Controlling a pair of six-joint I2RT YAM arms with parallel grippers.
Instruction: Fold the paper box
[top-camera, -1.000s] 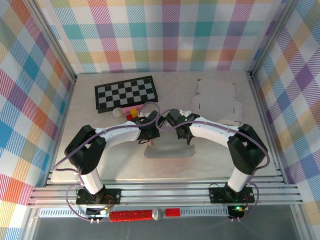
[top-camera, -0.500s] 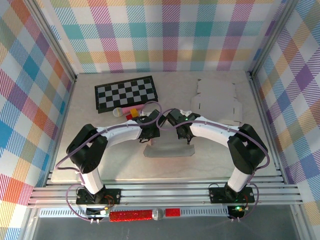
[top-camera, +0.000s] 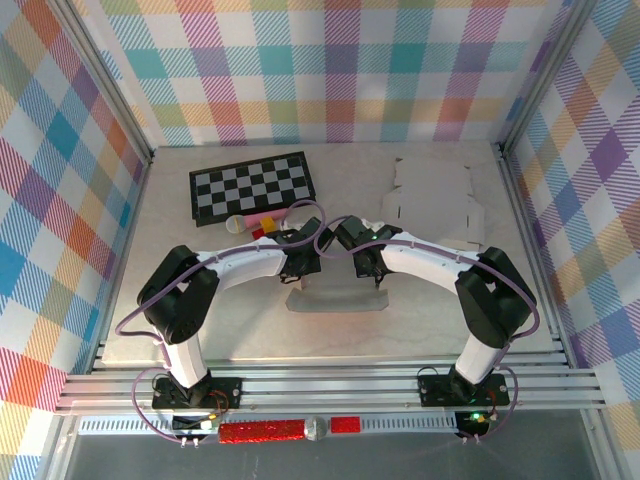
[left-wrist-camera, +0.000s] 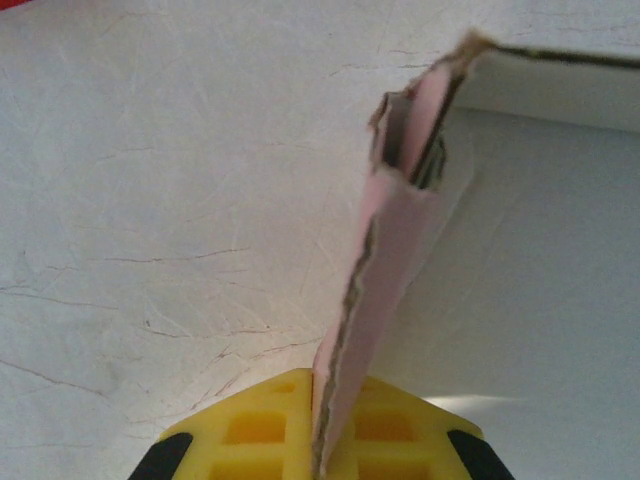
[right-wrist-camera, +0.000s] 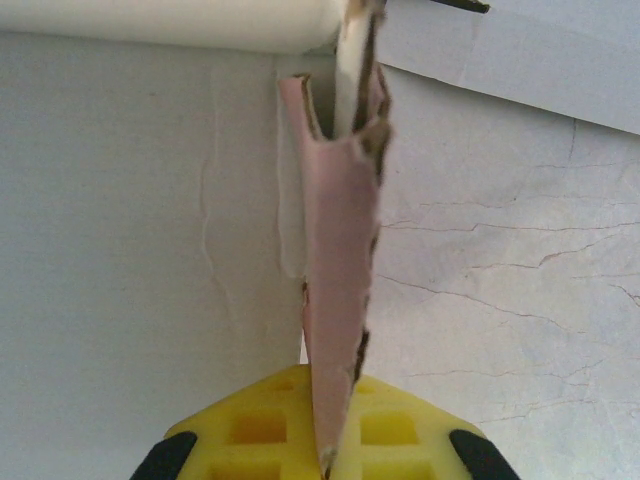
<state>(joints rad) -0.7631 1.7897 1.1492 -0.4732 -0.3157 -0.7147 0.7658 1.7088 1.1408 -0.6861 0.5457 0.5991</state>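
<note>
The paper box (top-camera: 335, 300) is a pale, partly folded sheet on the table between the two arms. In the left wrist view a thin pink side flap (left-wrist-camera: 385, 260) stands on edge, and my left gripper (left-wrist-camera: 322, 440) is shut on its near end between the yellow fingers (left-wrist-camera: 250, 430). The box's white panel (left-wrist-camera: 540, 300) lies to the flap's right. In the right wrist view my right gripper (right-wrist-camera: 330, 440) is shut on the opposite pink flap (right-wrist-camera: 338, 260), with the white panel (right-wrist-camera: 130, 250) to its left. From above, the left gripper (top-camera: 298, 262) and right gripper (top-camera: 368, 265) sit at the box's left and right sides.
A second flat cardboard blank (top-camera: 432, 205) lies at the back right. A black-and-white chessboard (top-camera: 252, 186) sits at the back left, with a small yellow and pink toy (top-camera: 255, 223) in front of it. Metal frame rails border the table on both sides.
The left gripper has closed on the left flap. The left arm has shifted slightly toward the centre and the box's left edge has moved with it. The right gripper has held its grip.
</note>
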